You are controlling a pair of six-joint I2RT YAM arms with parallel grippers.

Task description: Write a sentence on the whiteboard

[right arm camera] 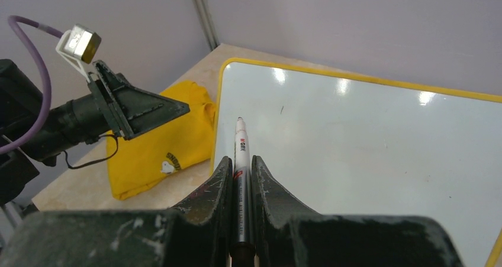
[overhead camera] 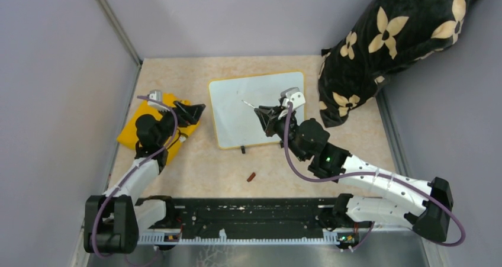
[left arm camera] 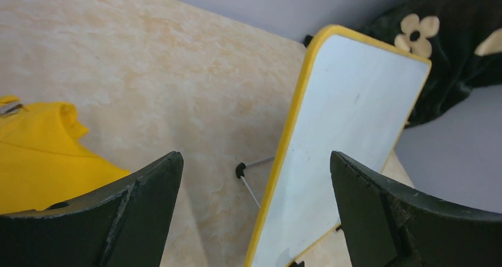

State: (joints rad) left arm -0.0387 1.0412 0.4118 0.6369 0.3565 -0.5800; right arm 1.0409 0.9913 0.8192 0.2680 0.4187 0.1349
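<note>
The whiteboard (overhead camera: 237,113) stands propped at a slant on the table, white with a thin yellow rim. Its surface is blank; no sentence shows on it. My right gripper (overhead camera: 263,114) is over the board's right part, shut on a white marker (right arm camera: 241,148) whose tip points toward the board's left edge, well clear of the surface. The board (right arm camera: 367,148) fills much of the right wrist view. My left gripper (overhead camera: 192,112) is open and empty, left of the board above a yellow cloth (overhead camera: 148,131). In the left wrist view the board (left arm camera: 349,131) shows between the open fingers (left arm camera: 145,202).
A small reddish marker cap (overhead camera: 251,176) lies on the table in front of the board. A black pillow with cream flowers (overhead camera: 391,42) leans at the back right. A black foot on a wire stand (left arm camera: 240,170) sticks out beside the board's edge. Grey walls enclose the table.
</note>
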